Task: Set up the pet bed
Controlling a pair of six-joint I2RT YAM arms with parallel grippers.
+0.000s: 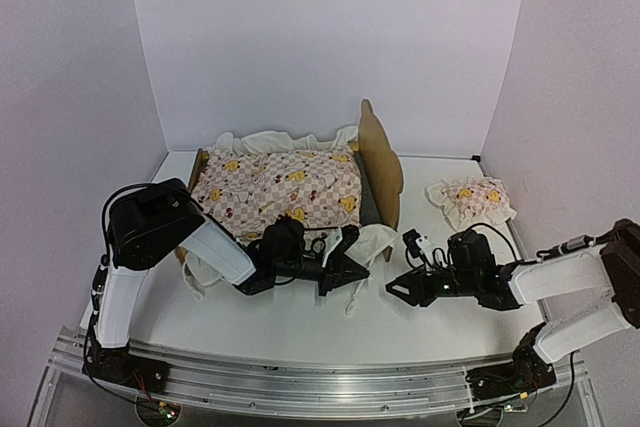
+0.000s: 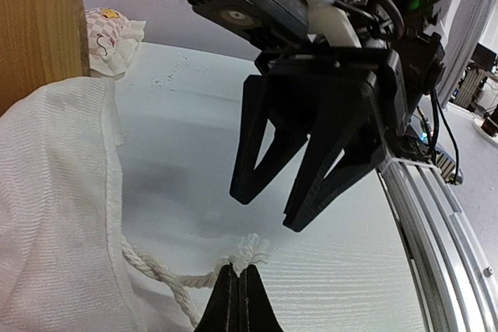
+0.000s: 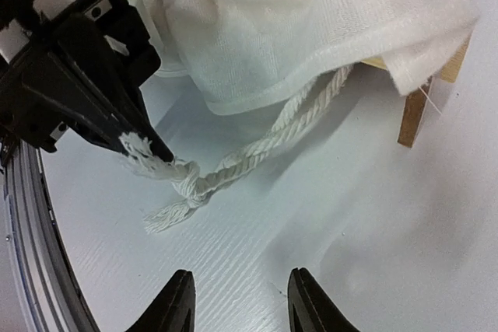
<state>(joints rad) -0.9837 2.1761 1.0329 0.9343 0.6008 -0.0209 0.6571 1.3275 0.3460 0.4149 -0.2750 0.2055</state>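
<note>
The pet bed (image 1: 383, 152), light wood with an ear-shaped headboard, stands at the back with a duck-print quilt (image 1: 285, 187) lying on it. A white cloth (image 1: 372, 242) hangs off its near corner by the headboard, and a twisted white cord (image 3: 261, 141) trails from it onto the table. My left gripper (image 2: 239, 271) is shut on the cord's frayed end (image 2: 252, 252). Facing it, my right gripper (image 3: 241, 285) hovers low over the table. It is open and holds nothing, a short way from the knotted cord. The left gripper (image 1: 360, 274) and right gripper (image 1: 393, 290) are close together.
A small matching pillow (image 1: 470, 202) lies on the table right of the headboard. White side walls enclose the table, and a metal rail (image 1: 320, 382) runs along the near edge. One wooden bed leg (image 3: 415, 114) stands just beyond the cord.
</note>
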